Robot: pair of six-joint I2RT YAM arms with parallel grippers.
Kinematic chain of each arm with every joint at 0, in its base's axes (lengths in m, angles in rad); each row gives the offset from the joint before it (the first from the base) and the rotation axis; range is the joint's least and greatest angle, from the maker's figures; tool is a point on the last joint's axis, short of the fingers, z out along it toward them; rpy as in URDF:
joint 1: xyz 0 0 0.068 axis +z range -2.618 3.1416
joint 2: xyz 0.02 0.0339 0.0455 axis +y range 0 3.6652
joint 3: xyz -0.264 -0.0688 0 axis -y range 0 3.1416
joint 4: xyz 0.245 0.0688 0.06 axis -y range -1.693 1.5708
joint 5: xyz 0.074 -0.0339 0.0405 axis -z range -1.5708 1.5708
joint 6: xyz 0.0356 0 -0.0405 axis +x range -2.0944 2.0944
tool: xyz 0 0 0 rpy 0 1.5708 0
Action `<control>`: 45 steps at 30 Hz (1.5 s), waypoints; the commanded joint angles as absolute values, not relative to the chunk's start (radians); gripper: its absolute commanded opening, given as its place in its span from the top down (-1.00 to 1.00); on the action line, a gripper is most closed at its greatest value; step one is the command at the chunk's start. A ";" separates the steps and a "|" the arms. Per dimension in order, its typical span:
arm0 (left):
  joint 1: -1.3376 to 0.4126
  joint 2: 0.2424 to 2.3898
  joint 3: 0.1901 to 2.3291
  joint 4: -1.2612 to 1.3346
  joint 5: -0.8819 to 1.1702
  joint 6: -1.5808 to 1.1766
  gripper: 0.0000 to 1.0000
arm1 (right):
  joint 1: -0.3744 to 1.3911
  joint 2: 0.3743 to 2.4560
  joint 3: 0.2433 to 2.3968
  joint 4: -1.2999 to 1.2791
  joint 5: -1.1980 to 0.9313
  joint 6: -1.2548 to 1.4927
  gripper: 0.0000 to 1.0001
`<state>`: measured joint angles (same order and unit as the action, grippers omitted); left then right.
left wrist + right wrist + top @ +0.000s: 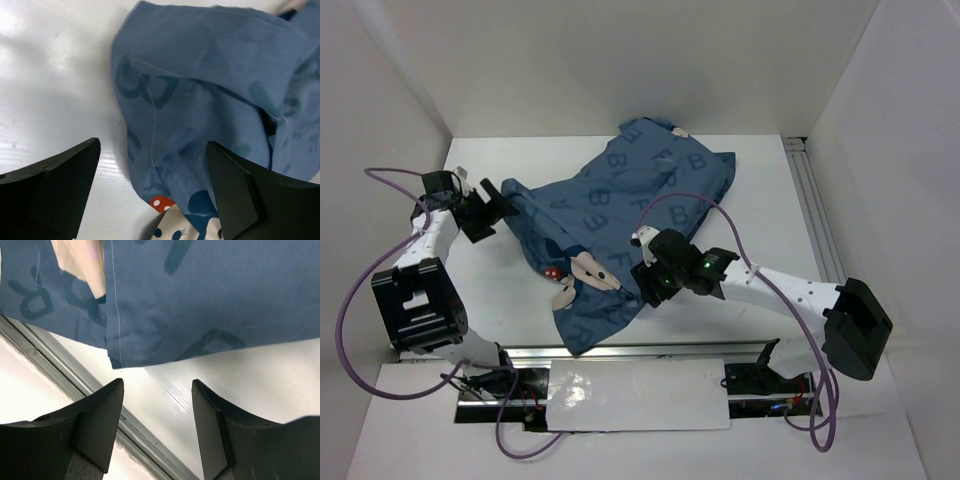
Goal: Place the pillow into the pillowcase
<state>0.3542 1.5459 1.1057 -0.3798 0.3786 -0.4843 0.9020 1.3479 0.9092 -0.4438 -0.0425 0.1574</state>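
Left arm reaches to the pillowcase's (620,200) left corner, left tool (498,208) wide and empty. Right arm bends to its near edge, right tool (157,385) apart, gripping nothing. Pillowcase lies bulging on the worktop (770,200), and the pillow (678,131) is hidden.

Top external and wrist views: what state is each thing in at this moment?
pillowcase: lying crumpled on the table, gripped by neither arm.
pillow: not clearly in view; cannot tell whether it is inside.
left end effector: open, over the pillowcase's edge, holding nothing.
right end effector: open, over bare table beside the pillowcase's hem, holding nothing.
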 commanded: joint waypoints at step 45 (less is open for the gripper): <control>0.201 1.253 0.830 -0.577 -0.031 -0.900 -1.00 | 0.192 1.838 1.465 -0.262 -0.040 0.383 -0.48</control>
<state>0.1329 1.2201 0.8627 -0.5297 -0.0124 -0.8314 0.2401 1.8500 1.5196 -0.2234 0.0162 0.3531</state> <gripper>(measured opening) 0.998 0.740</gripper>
